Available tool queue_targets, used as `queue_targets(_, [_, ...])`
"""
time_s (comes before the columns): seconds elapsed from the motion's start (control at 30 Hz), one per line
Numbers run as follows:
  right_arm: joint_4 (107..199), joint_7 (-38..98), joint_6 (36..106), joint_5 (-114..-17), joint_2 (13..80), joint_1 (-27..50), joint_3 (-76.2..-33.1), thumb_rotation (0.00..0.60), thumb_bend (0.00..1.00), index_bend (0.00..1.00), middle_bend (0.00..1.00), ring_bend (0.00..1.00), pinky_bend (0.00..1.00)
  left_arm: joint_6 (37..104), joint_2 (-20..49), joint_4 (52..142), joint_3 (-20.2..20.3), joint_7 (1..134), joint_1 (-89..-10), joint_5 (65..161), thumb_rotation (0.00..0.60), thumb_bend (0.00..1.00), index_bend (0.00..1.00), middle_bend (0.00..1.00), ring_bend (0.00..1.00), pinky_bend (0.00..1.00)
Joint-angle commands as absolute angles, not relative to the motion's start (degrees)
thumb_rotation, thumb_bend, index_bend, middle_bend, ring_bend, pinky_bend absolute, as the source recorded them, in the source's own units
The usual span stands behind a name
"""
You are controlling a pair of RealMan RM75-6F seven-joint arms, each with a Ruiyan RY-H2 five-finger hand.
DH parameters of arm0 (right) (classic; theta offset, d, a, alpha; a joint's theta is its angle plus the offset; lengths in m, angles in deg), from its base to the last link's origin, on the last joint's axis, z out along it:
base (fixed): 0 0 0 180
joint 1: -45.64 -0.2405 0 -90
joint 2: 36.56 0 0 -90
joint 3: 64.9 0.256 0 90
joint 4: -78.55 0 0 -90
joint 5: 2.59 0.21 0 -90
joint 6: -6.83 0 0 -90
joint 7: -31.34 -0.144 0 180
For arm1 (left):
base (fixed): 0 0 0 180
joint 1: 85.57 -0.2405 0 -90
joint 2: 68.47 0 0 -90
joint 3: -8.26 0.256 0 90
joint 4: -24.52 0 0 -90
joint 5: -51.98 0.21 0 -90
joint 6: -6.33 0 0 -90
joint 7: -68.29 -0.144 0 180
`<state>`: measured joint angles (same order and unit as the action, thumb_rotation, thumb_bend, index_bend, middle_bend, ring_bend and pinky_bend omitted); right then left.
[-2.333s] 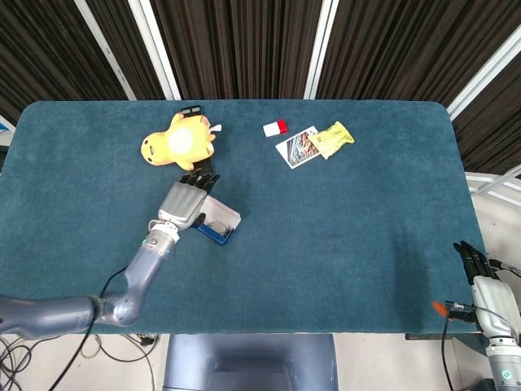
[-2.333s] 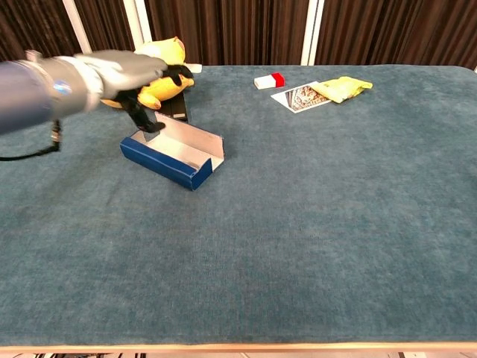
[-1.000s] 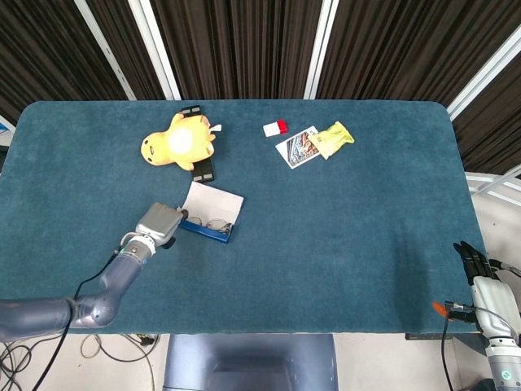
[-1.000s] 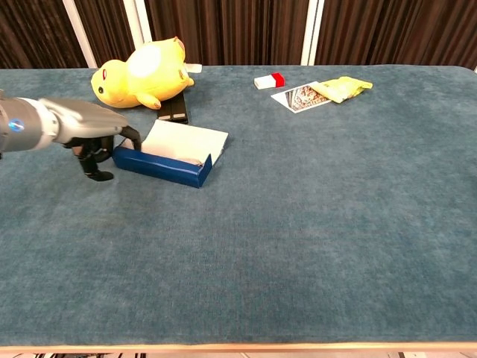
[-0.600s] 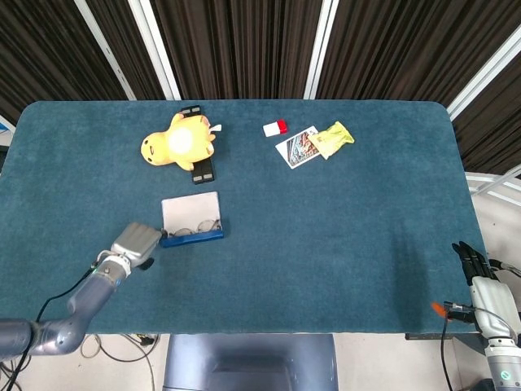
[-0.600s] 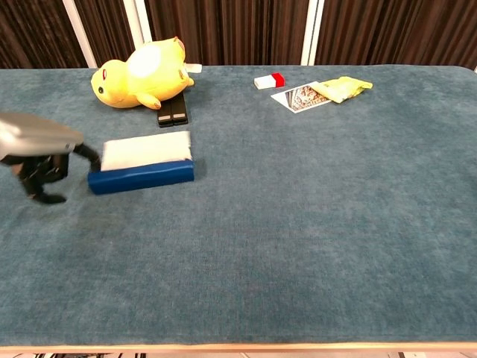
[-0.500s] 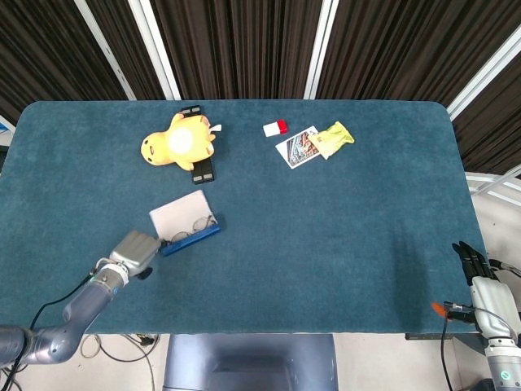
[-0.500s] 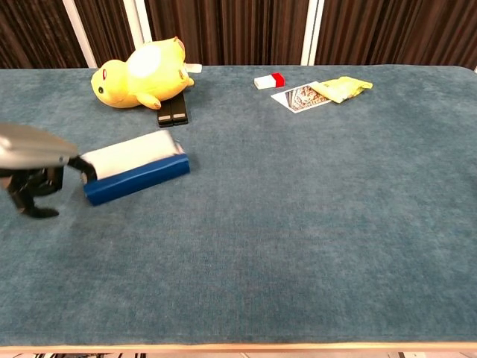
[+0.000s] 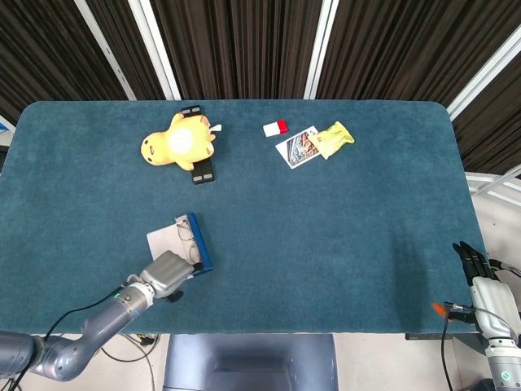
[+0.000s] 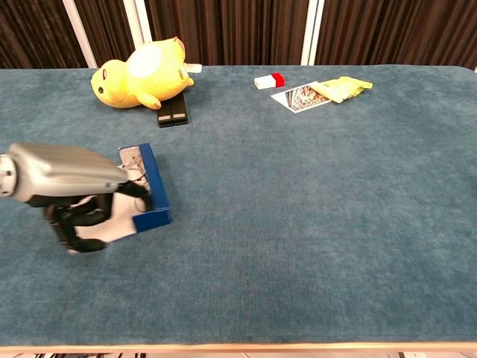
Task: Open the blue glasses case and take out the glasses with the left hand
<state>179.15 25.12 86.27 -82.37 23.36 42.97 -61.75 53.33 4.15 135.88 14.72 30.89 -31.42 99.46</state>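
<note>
The left hand is reaching low over the table's near edge with fingers curled around the near end of the opened blue glasses case, glasses lying inside, while the yellow plush toy is lying well beyond and the right hand is hanging off-table, its grasp unclear.

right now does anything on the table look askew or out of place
Yes: the blue glasses case lies open and skewed at the table's front left, its lid splayed flat and the glasses still inside. The left hand rests at its near end. The plush toy lies on its back.
</note>
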Motion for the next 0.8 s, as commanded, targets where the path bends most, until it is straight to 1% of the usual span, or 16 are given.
queue_targets(0.03, [179.15, 25.04, 86.26, -82.36, 23.35, 42.98, -61.75, 0.6, 0.14, 0.0, 0.0, 0.0, 0.2, 54.13, 5.78, 135.19, 13.2, 32.53, -31.71, 101.46, 0.6, 0.33, 0.15, 0.85, 0.73, 0.8])
queue_targets(0.13, [179.12, 24.97, 86.14, -82.36, 23.33, 42.93, -61.76, 0.6, 0.14, 0.0, 0.0, 0.0, 0.2, 54.03, 6.51, 133.87, 12.43, 32.53, -31.04, 100.84, 0.6, 0.33, 0.13, 0.85, 0.73, 0.81])
queue_targets(0.2, [179.15, 24.97, 86.08, -82.38, 23.31, 42.91, -61.8, 0.6, 0.14, 0.0, 0.0, 0.0, 0.2, 54.01, 7.4, 132.35, 11.62, 32.32, -30.27, 99.25, 0.6, 0.33, 0.09, 0.85, 0.73, 0.81])
queue_targets(0.4, [179.19, 25.02, 86.17, -82.38, 23.28, 42.97, -61.8, 0.6, 0.14, 0.0, 0.0, 0.0, 0.2, 54.38, 10.15, 128.66, 9.54, 30.86, -27.56, 92.99, 0.6, 0.33, 0.04, 0.85, 0.73, 0.81])
queue_targets(0.47, [179.2, 24.98, 86.18, -82.37, 23.26, 42.99, -61.8, 0.6, 0.14, 0.0, 0.0, 0.0, 0.2, 55.01, 10.36, 128.48, 8.85, 31.09, -27.3, 92.48, 0.6, 0.33, 0.02, 0.85, 0.73, 0.81])
queue_targets(0.8, [179.2, 24.76, 85.98, -82.32, 23.2, 42.92, -61.81, 0.6, 0.14, 0.0, 0.0, 0.0, 0.2, 56.53, 8.28, 126.87, 6.38, 33.18, -26.67, 90.72, 0.6, 0.33, 0.01, 0.86, 0.73, 0.82])
